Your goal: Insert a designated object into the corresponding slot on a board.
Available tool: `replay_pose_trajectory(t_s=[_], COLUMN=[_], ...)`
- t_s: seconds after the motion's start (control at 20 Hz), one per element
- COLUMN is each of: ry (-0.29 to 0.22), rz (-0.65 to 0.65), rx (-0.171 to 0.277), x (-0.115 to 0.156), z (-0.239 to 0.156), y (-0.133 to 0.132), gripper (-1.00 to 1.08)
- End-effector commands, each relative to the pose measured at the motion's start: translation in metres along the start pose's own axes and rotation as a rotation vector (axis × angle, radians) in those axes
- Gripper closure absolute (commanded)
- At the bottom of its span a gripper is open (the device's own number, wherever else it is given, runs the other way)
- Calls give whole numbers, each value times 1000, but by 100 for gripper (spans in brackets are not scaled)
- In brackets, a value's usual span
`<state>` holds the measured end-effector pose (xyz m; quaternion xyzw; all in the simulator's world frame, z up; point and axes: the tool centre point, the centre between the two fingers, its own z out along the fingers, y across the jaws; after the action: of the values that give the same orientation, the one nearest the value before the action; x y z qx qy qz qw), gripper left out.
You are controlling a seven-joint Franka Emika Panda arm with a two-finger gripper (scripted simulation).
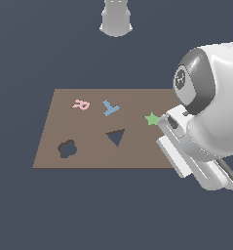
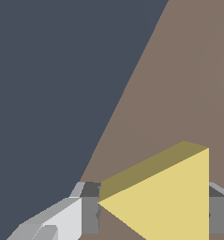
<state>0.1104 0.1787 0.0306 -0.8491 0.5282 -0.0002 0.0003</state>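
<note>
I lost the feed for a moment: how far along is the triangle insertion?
Done: nothing inserted; the triangular slot in the board is empty. In hand: the gripper has the yellow triangle between its fingers at the board's edge. Left: carry it over and insert it.

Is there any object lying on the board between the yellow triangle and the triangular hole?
Nothing visible blocks it. The yellow triangle sits between the fingers; the triangular hole is open. The green star lies near the arm, beside any straight path.
</note>
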Motion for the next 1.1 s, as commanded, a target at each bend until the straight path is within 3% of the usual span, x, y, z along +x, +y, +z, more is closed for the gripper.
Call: replay_pose_trajectory(t_s=[0.0, 0.65, 1.05], ry=[0, 0, 0], rz=[0, 4, 36], rx=[-1, -1, -1], x=[0, 3, 25], z=[1, -3, -4], y=[0, 2, 21], gripper=[108, 108, 108])
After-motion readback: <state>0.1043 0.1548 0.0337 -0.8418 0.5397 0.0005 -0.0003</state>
